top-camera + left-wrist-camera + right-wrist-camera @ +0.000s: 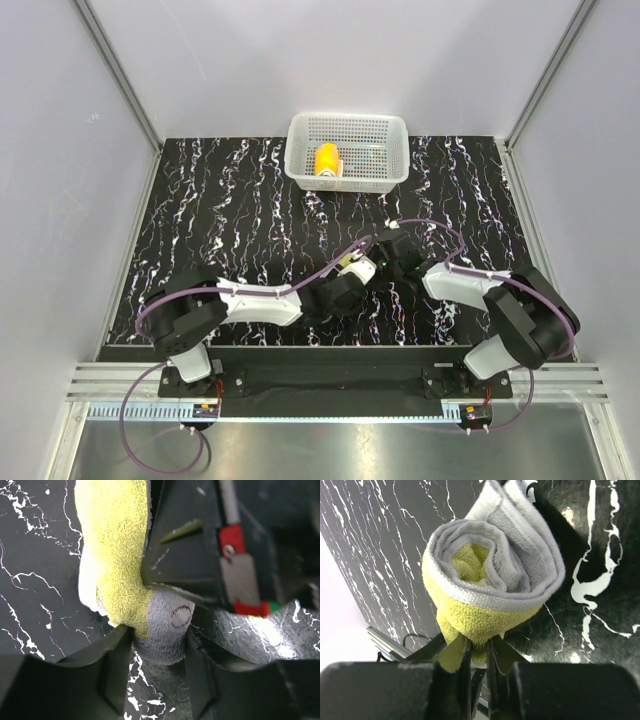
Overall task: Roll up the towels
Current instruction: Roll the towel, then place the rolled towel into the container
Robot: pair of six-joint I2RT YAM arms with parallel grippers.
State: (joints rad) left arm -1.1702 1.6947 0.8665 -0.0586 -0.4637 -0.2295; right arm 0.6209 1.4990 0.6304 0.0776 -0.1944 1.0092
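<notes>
We see a black, white-veined table [200, 230] between pale walls [60, 150]. Only the top view shows the orange towel [327, 160], rolled in the basket [300, 172] at upper centre. The wrist views show the grey towel [495, 580], a yellow-edged spiral at mid-frame. The right claw [477, 652] pinches it. The left claw [157, 635] flanks its end, and we cannot tell whether it grips.

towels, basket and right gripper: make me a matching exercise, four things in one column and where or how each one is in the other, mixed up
Things:
1. orange towel
2. grey-and-yellow towel
3. white basket
4. right gripper

Places or states:
a. at the far edge of the table
b. jaws pinched on a yellow fold
c. inside the basket
d. rolled up, outside the basket

Pairs: 1-c, 2-d, 3-a, 4-b
</notes>
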